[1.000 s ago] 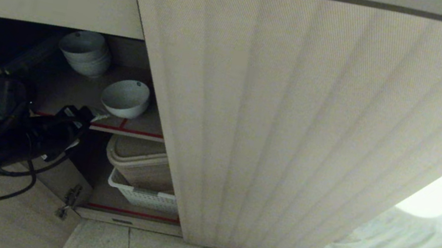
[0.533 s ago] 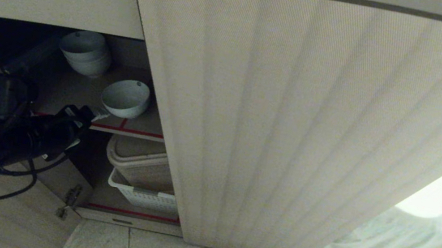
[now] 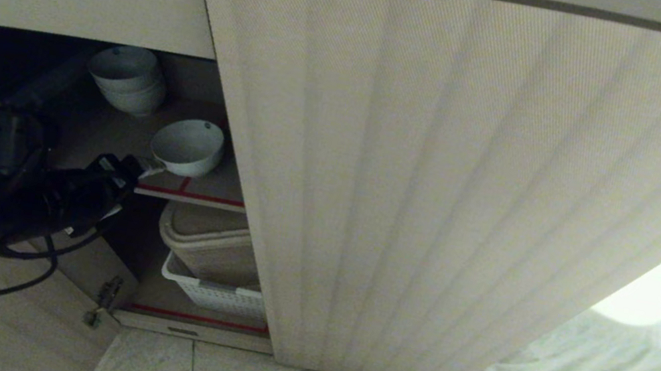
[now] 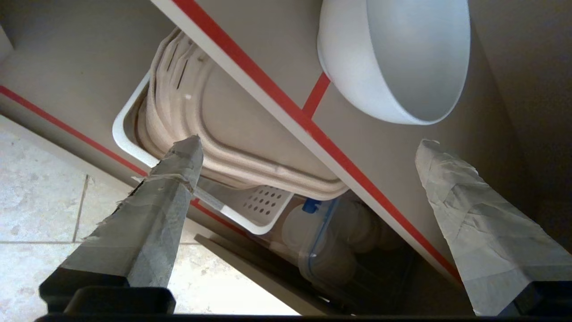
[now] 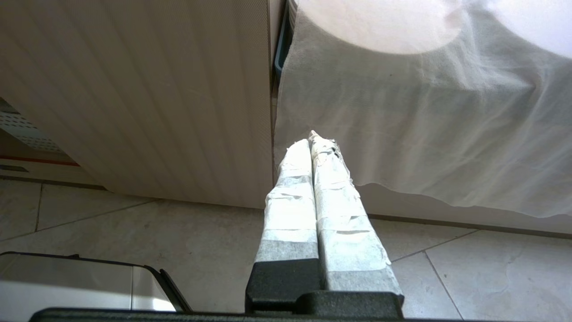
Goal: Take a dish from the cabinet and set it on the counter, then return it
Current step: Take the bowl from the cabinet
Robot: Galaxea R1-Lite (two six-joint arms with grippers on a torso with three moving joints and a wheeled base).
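The dish (image 3: 188,147) is a small deep white bowl standing near the front of the cabinet's upper shelf (image 3: 193,195), which has a red-striped edge. My left gripper (image 3: 138,167) hangs just in front of that edge, a little to the left of the dish. In the left wrist view the gripper (image 4: 308,145) is open wide, its taped fingers (image 4: 147,214) hold nothing, and the dish (image 4: 393,62) sits beyond the tips, apart from them. The cabinet's fluted door (image 3: 437,197) fills the middle. My right gripper (image 5: 313,138) is shut and parked low over the floor. The counter's top is out of view.
A stack of white bowls (image 3: 126,78) stands further back on the same shelf. Below it a beige lidded box (image 3: 211,246) sits in a white perforated basket (image 3: 216,294), with clear blue-rimmed containers (image 4: 321,250) beside it. The opened door with its hinge (image 3: 102,302) is at the left; a white cloth (image 3: 627,353) hangs at the right.
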